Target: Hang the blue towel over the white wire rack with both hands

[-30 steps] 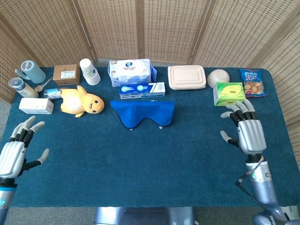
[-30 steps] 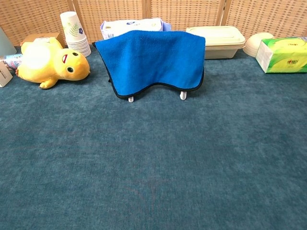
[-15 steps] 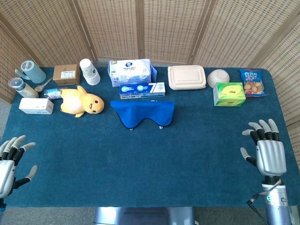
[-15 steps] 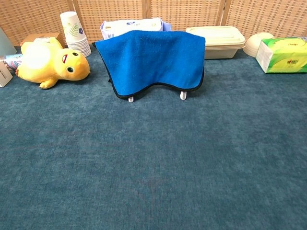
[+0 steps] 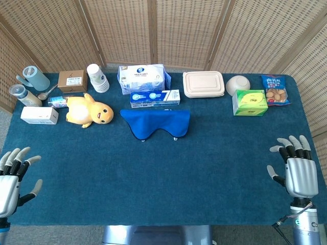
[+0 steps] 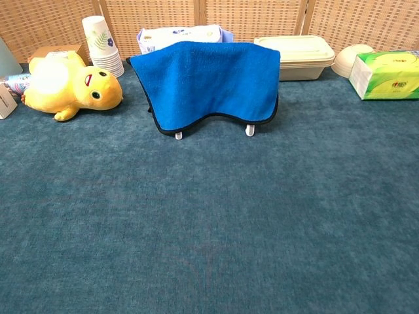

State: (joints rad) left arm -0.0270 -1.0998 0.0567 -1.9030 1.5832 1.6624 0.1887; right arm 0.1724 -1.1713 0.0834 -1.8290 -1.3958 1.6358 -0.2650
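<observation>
The blue towel (image 6: 208, 82) is draped over the white wire rack (image 6: 249, 130), whose feet show below its hem, far ahead of both hands and between them. The left hand (image 5: 12, 179) hovers with fingers spread and holding nothing at the table's (image 5: 168, 173) near-left edge; the right hand (image 5: 297, 171) does the same at the near-right edge. Bare blue cloth lies between them.

blue table (image 5: 153, 168) – duck toy (image 5: 91, 111), tissue box (image 5: 249, 102)
</observation>
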